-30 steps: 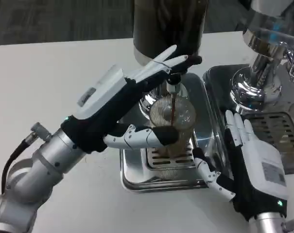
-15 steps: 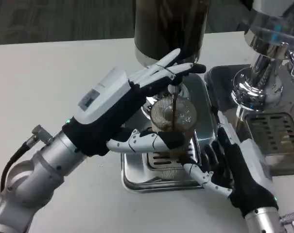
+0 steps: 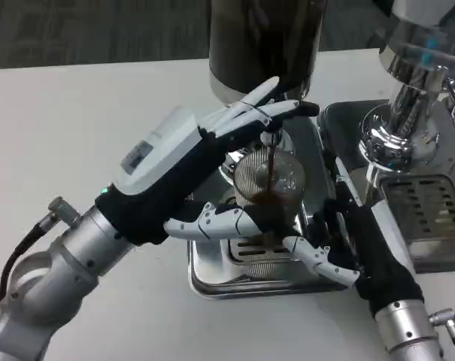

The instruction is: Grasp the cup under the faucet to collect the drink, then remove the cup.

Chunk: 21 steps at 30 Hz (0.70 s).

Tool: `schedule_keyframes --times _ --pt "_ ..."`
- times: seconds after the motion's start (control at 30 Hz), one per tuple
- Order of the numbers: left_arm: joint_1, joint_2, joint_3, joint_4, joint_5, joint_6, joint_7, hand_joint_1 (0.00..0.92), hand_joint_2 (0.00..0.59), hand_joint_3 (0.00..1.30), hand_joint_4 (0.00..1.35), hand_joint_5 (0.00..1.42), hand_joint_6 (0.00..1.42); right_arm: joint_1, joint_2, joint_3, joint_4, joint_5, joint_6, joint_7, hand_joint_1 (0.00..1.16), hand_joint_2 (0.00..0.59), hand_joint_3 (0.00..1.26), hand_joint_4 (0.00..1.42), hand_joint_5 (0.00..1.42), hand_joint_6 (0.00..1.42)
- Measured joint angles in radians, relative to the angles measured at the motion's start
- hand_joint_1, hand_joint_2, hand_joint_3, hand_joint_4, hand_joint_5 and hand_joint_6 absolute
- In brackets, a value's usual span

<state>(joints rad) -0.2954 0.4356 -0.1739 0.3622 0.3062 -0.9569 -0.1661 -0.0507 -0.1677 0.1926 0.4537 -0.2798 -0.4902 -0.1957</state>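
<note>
Cup (image 3: pixel 270 180) first: I see the clear ribbed plastic cup standing on the slotted grate of the steel drip tray (image 3: pixel 212 277), directly under the faucet (image 3: pixel 271 138), with a thin dark stream (image 3: pixel 271 167) running into it and dark liquid pooled low inside.

Going by size, the white tabletop (image 3: pixel 84 128) has wide bare room to the left and front-left. The dark drink dispenser (image 3: pixel 263 45) blocks the back edge behind the cup. To the right a second chrome dispenser (image 3: pixel 407 98) and its own grated tray (image 3: pixel 430 218) sit just beside the first tray, so the right side is tight.

My left hand (image 3: pixel 204 162) reaches in from the lower left. Its upper fingers (image 3: pixel 268 109) lie extended over the faucet at the cup's rim, and its thumb curves below against the cup's near side; I cannot tell whether it is truly clamped on the cup or only touching it.

My right hand (image 3: pixel 347 241) comes in from the lower right, over the tray's right rim. Its fingers (image 3: pixel 317 259) are spread apart near the cup's base, holding nothing that I can make out.
</note>
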Motion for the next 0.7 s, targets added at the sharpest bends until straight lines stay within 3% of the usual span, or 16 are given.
schedule_keyframes --times 0.33,0.7 --pt "0.009 0.015 -0.008 -0.007 -0.021 0.0 0.0 0.0 0.171 0.22 0.0 0.22 0.22 -0.056 0.026 -0.011 0.077 0.01 -0.034 0.037 0.66 0.189 0.0 0.0 0.0 0.12" --pt "0.016 0.017 -0.009 -0.013 -0.029 0.002 0.0 0.0 0.173 0.23 0.0 0.23 0.22 -0.064 0.032 -0.007 0.083 -0.01 -0.036 0.047 0.66 0.187 0.0 0.0 0.0 0.11"
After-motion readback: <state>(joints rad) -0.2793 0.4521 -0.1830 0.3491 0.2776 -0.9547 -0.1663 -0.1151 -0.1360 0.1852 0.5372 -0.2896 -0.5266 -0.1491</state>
